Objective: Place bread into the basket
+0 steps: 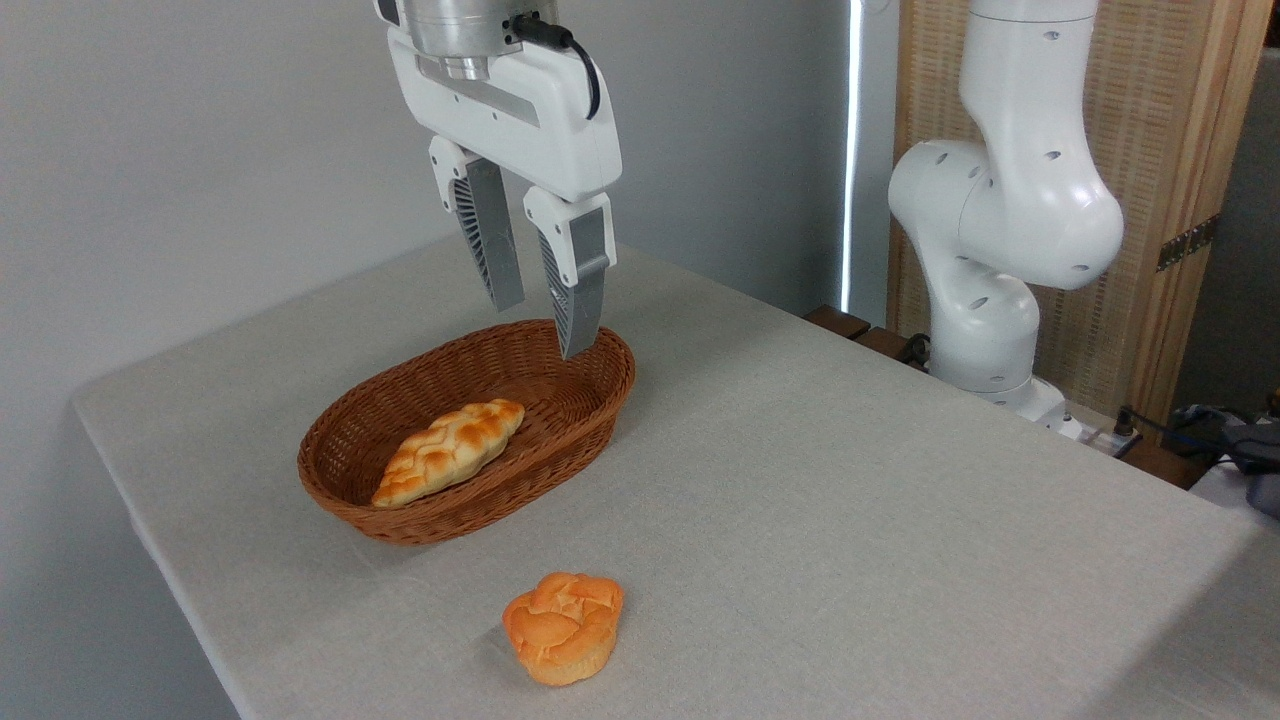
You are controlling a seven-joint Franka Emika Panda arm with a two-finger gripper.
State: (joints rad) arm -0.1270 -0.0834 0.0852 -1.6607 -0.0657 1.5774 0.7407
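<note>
While a round orange muffin-shaped bun [562, 627] sits nearest on the cloth-covered table [850, 500], the braided golden bread [450, 452] lies inside the oval woven wicker basket [600, 400], w/ its near tip against the front wall. Above the basket's far rim hangs the gripper [540, 320], ribbed grey fingers wide apart & holding nothing. Robot base [1000, 260] stands at the far right.

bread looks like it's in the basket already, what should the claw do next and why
Probably lift straight up and away. The bread already lies inside the basket, and the claw hangs open and empty above the far rim, so nothing seems left to place.
</note>
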